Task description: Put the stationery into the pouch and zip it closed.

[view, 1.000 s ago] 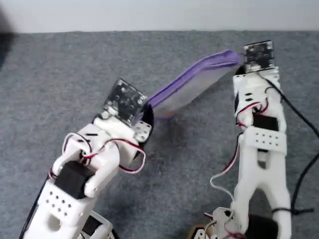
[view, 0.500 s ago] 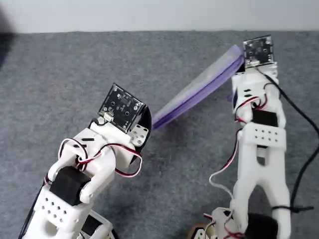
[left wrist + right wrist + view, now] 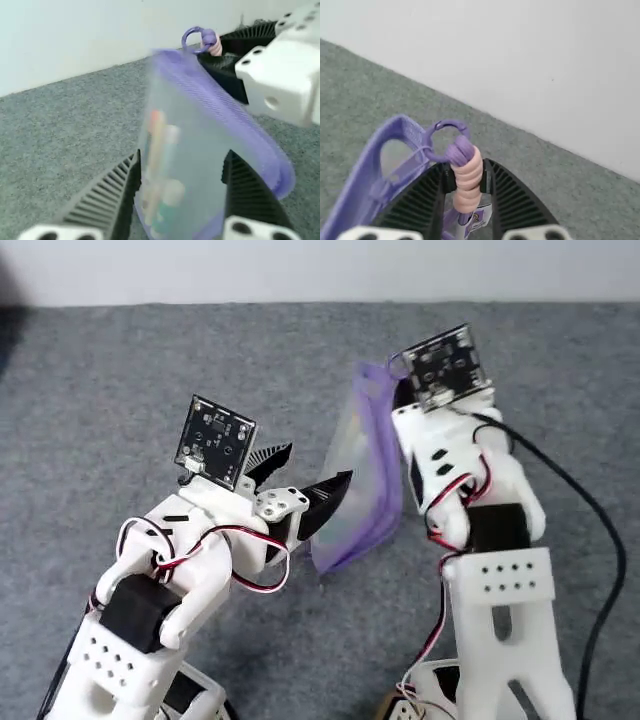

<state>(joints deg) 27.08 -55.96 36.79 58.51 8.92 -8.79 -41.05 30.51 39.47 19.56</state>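
Now, stationery [image 3: 159, 172] inside pouch [image 3: 226, 116], right gripper [image 3: 465, 170] pinching pull [image 3: 465, 186]

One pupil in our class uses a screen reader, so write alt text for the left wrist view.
A translucent, purple-edged pouch sits between the open fingers of the left gripper, with coloured stationery visible inside it. Beyond it, the right gripper pinches the pouch's pink and purple zip pull.
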